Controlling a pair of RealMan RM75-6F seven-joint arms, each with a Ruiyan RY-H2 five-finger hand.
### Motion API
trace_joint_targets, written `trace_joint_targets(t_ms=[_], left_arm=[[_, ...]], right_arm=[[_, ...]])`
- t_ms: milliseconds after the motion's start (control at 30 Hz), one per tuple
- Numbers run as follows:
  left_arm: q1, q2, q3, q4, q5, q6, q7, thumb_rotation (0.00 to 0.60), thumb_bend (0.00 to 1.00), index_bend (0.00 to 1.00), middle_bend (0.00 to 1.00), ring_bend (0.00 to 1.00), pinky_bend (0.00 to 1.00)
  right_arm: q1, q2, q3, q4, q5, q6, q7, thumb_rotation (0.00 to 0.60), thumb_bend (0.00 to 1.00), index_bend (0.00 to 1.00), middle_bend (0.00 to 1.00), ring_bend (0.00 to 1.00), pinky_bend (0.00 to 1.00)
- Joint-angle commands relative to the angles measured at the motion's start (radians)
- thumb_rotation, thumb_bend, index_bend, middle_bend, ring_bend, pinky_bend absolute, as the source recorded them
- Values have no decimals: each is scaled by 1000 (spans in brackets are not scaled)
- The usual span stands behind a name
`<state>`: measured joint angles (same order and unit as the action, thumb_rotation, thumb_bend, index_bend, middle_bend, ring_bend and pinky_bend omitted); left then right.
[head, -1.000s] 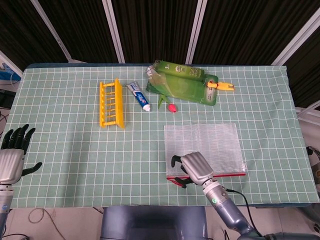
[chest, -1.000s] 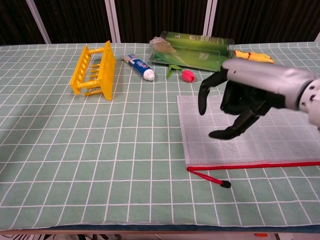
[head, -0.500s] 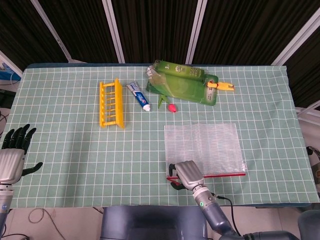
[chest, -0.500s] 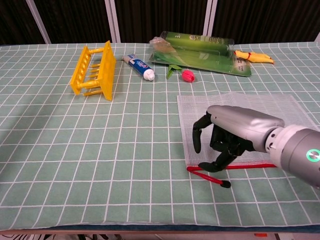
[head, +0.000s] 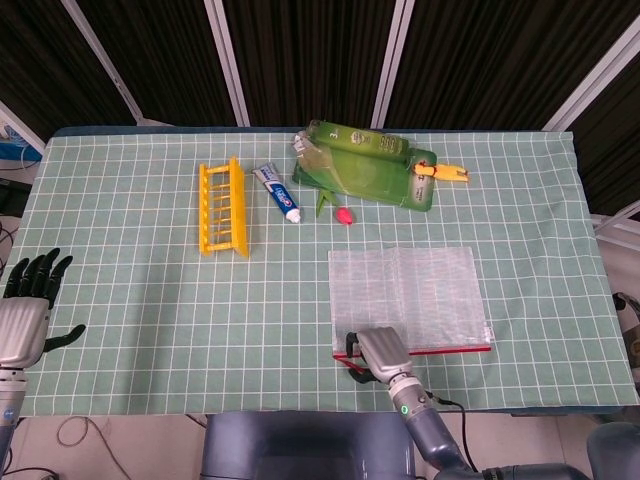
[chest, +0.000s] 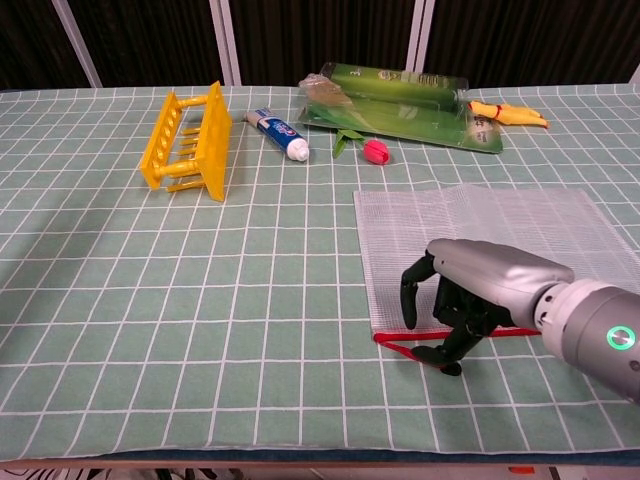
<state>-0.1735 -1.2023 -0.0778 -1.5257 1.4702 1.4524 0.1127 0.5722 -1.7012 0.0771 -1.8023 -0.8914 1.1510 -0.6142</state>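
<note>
I have the right hand (chest: 470, 300) low over the near left corner of the mesh pouch (chest: 500, 250), which lies flat on the green checked tablecloth (chest: 200, 300) toward the right of the table. The fingers (chest: 409, 297) curl downward around the pouch's red zipper edge (chest: 395, 337), and the lowest fingertips sit right at the red pull cord (chest: 415, 355) that trails off the corner toward me. From the chest view I cannot tell whether the fingertips actually pinch the cord or only touch it. In the head view that corner shows just left of the same hand (head: 380, 355), but that gives me nothing more on the grip.

My left hand (head: 28, 310) hangs off the left edge of the table, fingers spread and holding nothing, well apart from everything on the cloth.

Across the far side of the table I see a yellow rack (chest: 187, 138) lying on its side, a toothpaste tube (chest: 279, 134) just beside it, and a green package (chest: 400, 107) further right. A small red tulip (chest: 373, 150) lies near the package's front edge, and a yellow rubber chicken toy (chest: 505, 112) rests at the package's right end.
</note>
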Motion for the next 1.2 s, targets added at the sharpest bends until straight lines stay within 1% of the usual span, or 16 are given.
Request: trace_joint_targets(t_ms=[33, 900, 1200], left_arm=[[0, 0, 0, 1, 2, 1, 2, 600, 6, 0, 0, 0, 0], [0, -1, 1, 2, 3, 3, 0, 600, 5, 0, 0, 0, 0], [-1, 0, 0, 1, 1, 2, -3, 600, 5, 0, 0, 0, 0]], right_arm=[[-3, -2, -4, 5, 6, 0, 4, 600, 355, 550, 1000, 1000, 1000], [-29, -10, -27, 51, 16, -2, 42, 600, 358, 551, 1000, 1000, 1000], [-35, -12, -31, 60, 18, -5, 47, 600, 401, 551, 1000, 1000, 1000]])
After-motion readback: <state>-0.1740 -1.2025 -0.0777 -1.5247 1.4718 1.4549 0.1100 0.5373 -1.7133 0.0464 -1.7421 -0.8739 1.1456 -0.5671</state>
